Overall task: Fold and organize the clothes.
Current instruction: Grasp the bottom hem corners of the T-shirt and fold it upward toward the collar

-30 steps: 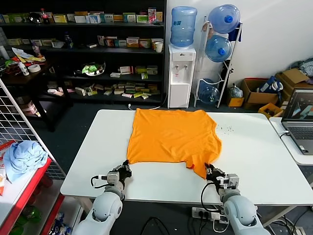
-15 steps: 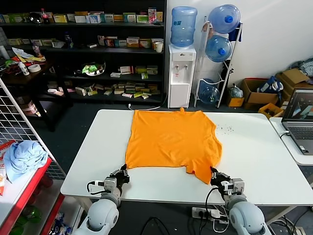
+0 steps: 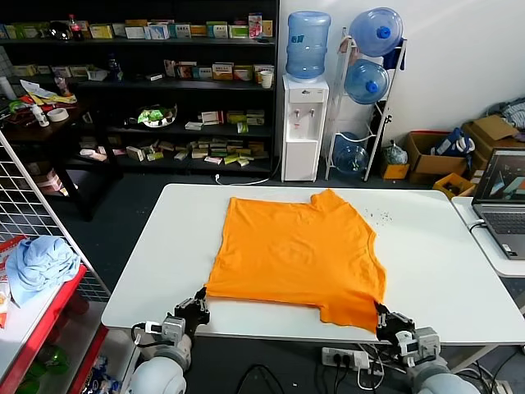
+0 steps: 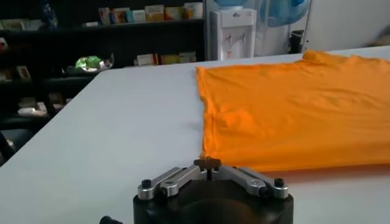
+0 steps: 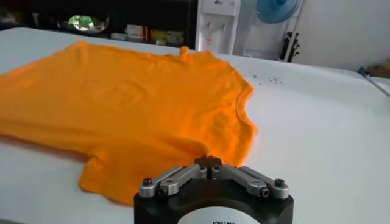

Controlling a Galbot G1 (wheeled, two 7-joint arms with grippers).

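Observation:
The bright orange T-shirt [image 3: 299,250] lies spread flat on the white table [image 3: 459,271], its hem along the left side. My left gripper [image 3: 199,297] is shut on the shirt's near left corner, and the left wrist view shows the closed fingertips [image 4: 208,163] pinching the shirt's [image 4: 292,109] edge. At the near right corner my right gripper [image 3: 381,312] is shut on the cloth. In the right wrist view a fold of the shirt [image 5: 134,103] is drawn up into the closed right gripper [image 5: 208,161]. The sleeves lie toward the right, one at the near side and one at the far side.
A light blue cloth bundle [image 3: 41,263] sits on a red rack beside a wire grid at the left. A laptop [image 3: 502,197] stands on a side table to the right. Behind the table are stocked shelves [image 3: 189,82] and a water dispenser [image 3: 304,123].
Both grippers have drawn back toward the table's near edge, dragging the shirt with them. The shirt now lies closer to me and slightly turned, its right side lower.

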